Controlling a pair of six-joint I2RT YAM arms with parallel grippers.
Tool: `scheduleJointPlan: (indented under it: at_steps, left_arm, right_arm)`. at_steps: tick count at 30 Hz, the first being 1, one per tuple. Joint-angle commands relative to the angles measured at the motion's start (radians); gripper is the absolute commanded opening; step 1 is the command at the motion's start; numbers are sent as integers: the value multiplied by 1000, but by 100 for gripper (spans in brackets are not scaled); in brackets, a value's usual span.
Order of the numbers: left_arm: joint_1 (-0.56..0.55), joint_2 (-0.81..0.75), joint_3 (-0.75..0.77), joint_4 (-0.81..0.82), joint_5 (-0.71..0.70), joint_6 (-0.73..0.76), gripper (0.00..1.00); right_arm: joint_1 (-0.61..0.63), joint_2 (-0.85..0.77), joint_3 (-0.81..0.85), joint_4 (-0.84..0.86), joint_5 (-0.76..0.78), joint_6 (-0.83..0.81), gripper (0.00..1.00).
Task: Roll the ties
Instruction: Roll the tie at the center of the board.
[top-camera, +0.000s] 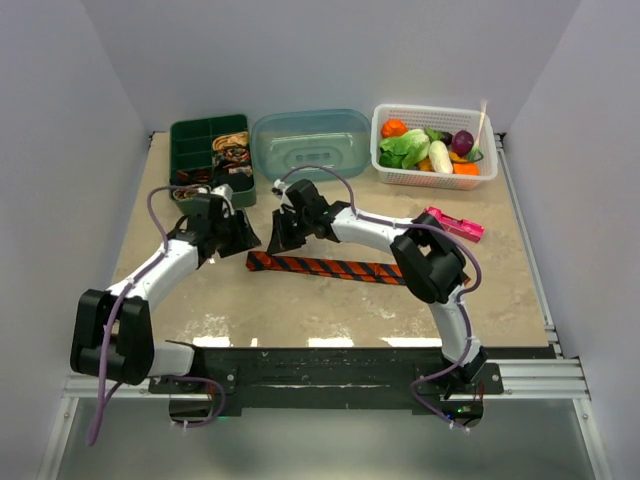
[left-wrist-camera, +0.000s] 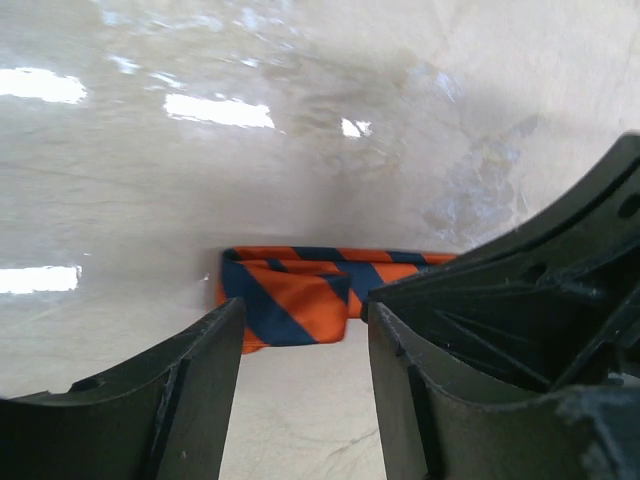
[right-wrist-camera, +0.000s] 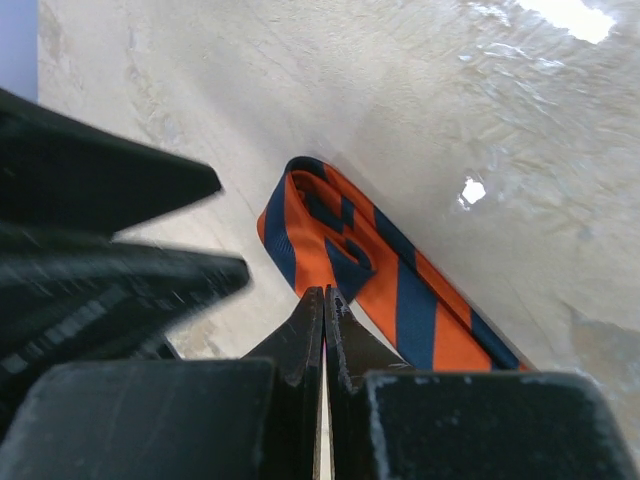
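Observation:
The orange tie with dark diagonal stripes (top-camera: 350, 268) lies flat across the middle of the table, its left end folded over once. The left wrist view shows that folded end (left-wrist-camera: 290, 295) just beyond my left gripper (left-wrist-camera: 303, 325), which is open and empty. My left gripper (top-camera: 240, 240) sits just up-left of the tie's left end. My right gripper (top-camera: 280, 240) is beside it. In the right wrist view my right gripper (right-wrist-camera: 323, 292) is shut, its tips at the edge of the folded end of the tie (right-wrist-camera: 380, 270), with no cloth seen between them. Small patterned coiled ties (top-camera: 232, 150) sit in a green box.
The green compartment box (top-camera: 190, 135) stands at the back left, a teal lidded tub (top-camera: 310, 142) beside it, and a white basket of toy vegetables (top-camera: 480, 170) at the back right. A pink flat gadget (top-camera: 455, 223) lies right of the arms. The left gripper's fingers (right-wrist-camera: 110, 190) crowd the right wrist view.

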Motion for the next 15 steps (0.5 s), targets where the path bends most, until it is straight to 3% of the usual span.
scheduleJointPlan:
  at_steps: [1, 7, 15]
  left_arm:
    - [120, -44, -51, 37, 134, -4, 58]
    - [262, -34, -167, 141, 329, -13, 66]
    - [290, 49, -263, 326, 447, -59, 67]
  right_arm:
    - [18, 19, 71, 20, -35, -4, 0]
    - [31, 56, 91, 10, -27, -9, 0]
    - [31, 77, 73, -33, 22, -30, 0]
